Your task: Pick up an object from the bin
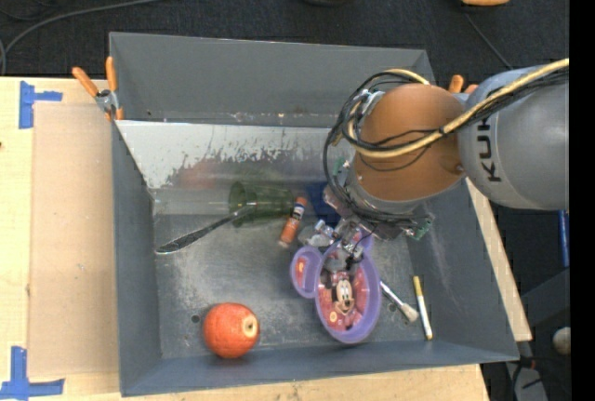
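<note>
Bin (186,283) holding apple (230,330), purple toy (351,304) under claw (340,246)

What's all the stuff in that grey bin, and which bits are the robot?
round fruit: one, orange-red, front left of the bin
purple toy: one, oval, front middle
purple piece: one, small, left of the toy
cup: one, clear green, lying at the back
spoon: one, silver, left of the cup
tube: one, orange, between cup and toy
yellow stick: one, right of the toy
white stick: one, between toy and yellow stick
gripper: one, dark, over the purple toy
arm: one, grey, orange cover, from right
</note>
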Controlling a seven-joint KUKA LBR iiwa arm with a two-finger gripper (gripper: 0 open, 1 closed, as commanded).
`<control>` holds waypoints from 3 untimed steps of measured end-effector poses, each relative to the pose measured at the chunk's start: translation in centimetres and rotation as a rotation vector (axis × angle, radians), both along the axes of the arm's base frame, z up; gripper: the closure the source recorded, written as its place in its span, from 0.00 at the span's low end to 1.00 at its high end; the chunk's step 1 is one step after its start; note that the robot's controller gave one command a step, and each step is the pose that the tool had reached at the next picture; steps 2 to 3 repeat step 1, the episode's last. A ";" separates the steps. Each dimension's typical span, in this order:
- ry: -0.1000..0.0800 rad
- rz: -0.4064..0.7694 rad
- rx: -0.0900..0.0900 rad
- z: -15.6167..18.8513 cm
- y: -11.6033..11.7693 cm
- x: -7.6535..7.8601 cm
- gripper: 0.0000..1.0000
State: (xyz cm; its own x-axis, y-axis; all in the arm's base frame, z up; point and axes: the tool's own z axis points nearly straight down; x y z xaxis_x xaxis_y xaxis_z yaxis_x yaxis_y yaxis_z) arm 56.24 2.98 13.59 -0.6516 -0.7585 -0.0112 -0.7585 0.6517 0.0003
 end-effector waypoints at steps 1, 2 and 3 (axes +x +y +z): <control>0.006 -0.104 0.001 8.5 -1.1 0.4 1.00; 0.006 -0.104 0.001 8.5 -1.1 0.4 1.00; 0.006 -0.104 0.001 8.5 -1.1 0.4 1.00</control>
